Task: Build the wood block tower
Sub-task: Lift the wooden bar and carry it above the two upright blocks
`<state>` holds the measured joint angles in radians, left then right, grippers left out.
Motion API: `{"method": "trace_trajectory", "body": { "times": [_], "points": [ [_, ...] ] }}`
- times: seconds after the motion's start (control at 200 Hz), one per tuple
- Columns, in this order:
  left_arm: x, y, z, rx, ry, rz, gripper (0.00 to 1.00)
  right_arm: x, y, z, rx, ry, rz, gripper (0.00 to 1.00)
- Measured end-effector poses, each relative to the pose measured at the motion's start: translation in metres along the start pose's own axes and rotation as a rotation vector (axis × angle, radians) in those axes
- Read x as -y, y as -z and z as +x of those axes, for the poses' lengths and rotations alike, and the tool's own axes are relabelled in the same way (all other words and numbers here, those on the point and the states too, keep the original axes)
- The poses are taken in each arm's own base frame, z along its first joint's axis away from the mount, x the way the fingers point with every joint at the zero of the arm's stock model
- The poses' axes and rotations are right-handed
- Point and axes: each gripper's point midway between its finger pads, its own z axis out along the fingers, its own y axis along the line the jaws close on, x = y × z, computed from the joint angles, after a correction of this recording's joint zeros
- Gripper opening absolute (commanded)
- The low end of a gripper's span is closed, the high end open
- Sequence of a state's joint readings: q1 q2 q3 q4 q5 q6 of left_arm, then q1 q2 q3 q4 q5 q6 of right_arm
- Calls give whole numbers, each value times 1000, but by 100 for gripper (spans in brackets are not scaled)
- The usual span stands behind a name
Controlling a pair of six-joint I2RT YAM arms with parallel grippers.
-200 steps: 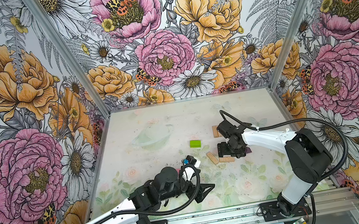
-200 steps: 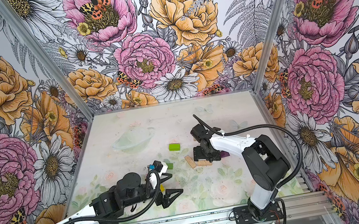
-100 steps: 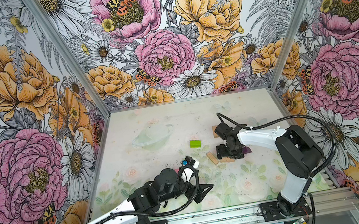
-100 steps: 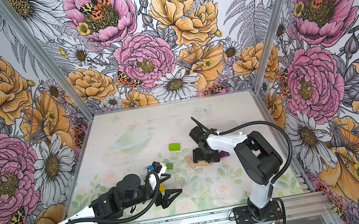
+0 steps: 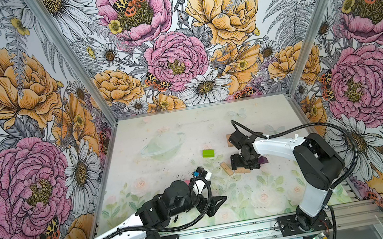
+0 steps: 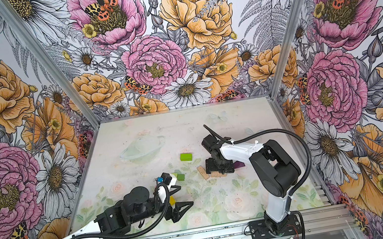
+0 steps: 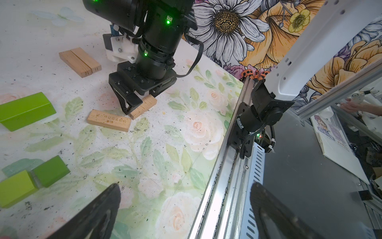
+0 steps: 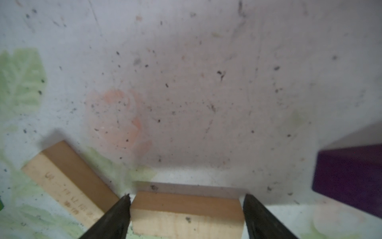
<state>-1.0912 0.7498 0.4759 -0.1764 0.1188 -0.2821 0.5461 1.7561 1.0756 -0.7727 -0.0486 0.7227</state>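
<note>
Right of centre in a top view, right gripper jaws pinch a tan block endwise; likely for stacking. Left gripper jaws spread, empty.

I see the flower-printed table, speckled with dark grit. Near its middle lies a lime brick. Toward the right edge a pair of tan oblongs lie flat, side by side and touching. Nearer the front edge a slanted tan oblong lies just beside a second tan oblong, with a purple peaked piece near on its right. Two green cubes sit touching, front-left of the brick.
</note>
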Motion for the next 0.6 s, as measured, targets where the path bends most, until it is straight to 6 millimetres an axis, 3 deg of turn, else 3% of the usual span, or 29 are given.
{"method": "trace_trajectory", "body": {
  "times": [0.345, 0.6],
  "points": [
    [3, 5, 3, 16, -2, 10, 99, -1, -1, 3, 8, -2, 16, 86],
    [2, 9, 1, 34, -4, 3, 99, 1, -1, 3, 15, -7, 37, 79]
  ]
}}
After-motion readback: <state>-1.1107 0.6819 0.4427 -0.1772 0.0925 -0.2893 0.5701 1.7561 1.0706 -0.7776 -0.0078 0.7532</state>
